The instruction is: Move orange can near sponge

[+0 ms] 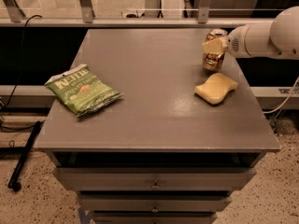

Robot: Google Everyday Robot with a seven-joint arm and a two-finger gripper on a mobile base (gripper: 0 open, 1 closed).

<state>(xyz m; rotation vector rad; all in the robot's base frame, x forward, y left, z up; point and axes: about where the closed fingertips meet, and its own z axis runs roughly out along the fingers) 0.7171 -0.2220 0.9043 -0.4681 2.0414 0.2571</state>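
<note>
The orange can (214,59) is upright at the far right of the grey table (154,78), just behind the pale yellow sponge (216,87), with a small gap between them. My gripper (214,45) reaches in from the right on a white arm (266,34) and is opening around the can's upper part; one pale finger (211,46) lies across the front of the can. The can's base is at or just above the tabletop.
A green chip bag (83,90) lies flat near the table's left edge. The can and sponge sit close to the table's right edge. Drawers (154,185) are below the front edge. A rail with posts (140,20) runs behind the table.
</note>
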